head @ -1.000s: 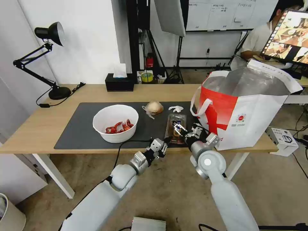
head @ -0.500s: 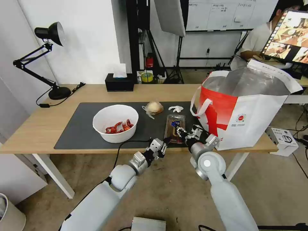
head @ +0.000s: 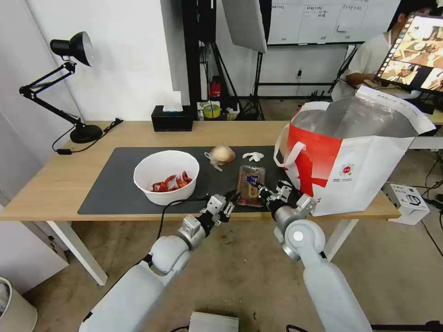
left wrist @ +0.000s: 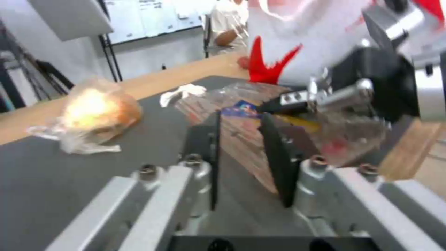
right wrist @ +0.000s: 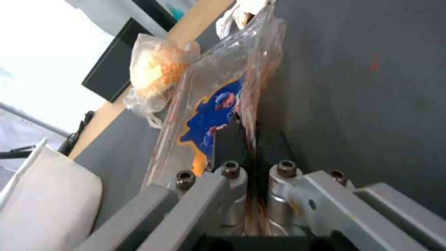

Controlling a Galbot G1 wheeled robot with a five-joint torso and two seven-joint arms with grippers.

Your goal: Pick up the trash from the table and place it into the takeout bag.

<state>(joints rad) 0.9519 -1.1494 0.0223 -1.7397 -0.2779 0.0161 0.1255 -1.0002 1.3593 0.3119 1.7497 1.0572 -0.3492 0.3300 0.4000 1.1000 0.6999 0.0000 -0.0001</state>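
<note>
The clear clamshell tray point(head: 249, 183) point(left wrist: 241, 129) point(right wrist: 209, 101) sits tilted on the dark mat point(head: 115, 184), one edge raised. My right gripper point(head: 260, 189) point(right wrist: 244, 130) is shut on that edge, beside the takeout bag point(head: 355, 157). At the table's front edge my left gripper point(head: 230, 199) point(left wrist: 240, 116) is open, its tips just short of the tray. Farther back lie the beige ball in film point(head: 221, 155) point(left wrist: 100, 108) and the white tissue wad point(head: 253, 156) point(left wrist: 183, 92). To the left stands the white bowl point(head: 161, 198) of crayfish shells. The bag is open at the top on the table point(head: 138, 133).
A black tissue box point(head: 172, 121) stands at the table's back edge and a black desk lamp point(head: 80, 131) at the back left. The bag's strap handle point(head: 288, 154) hangs close to my right gripper. Bare mat lies between bowl and tray.
My right gripper has shut on the tray's right edge and tipped the tray up. My left gripper has drawn a little back and to the left.
</note>
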